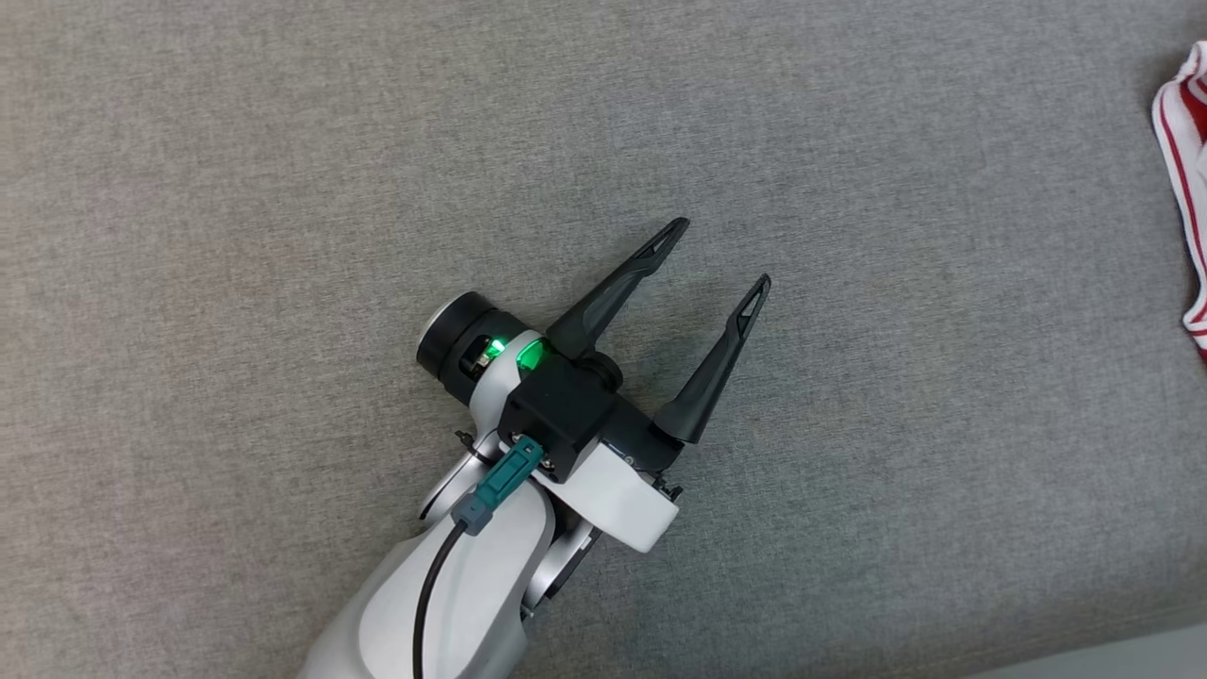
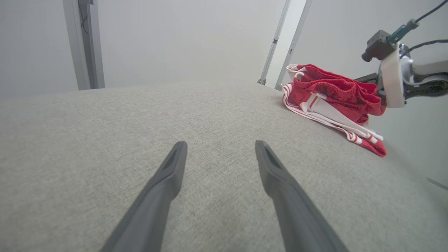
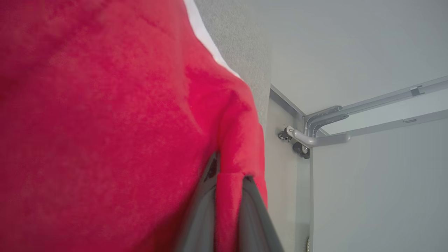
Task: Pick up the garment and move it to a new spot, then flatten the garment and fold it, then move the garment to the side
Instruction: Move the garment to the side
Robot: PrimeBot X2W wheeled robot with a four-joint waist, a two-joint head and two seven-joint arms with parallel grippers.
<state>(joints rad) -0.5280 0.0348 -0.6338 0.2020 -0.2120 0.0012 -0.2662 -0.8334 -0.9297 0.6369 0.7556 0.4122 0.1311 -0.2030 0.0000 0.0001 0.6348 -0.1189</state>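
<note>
now my right pincer (image 3: 229, 173) grips the red garment (image 2: 329, 91); my left pincer (image 1: 721, 253) stands wide over the surface (image 1: 283, 189).

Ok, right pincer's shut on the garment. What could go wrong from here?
The right pincer pinches just a narrow fold of the garment; it could slip out on the lift.
The garment sits at the edge of the grey surface, so a lost grip may drop it off the side.
The left pincer hangs open, far from it, so no quick backup.
</note>
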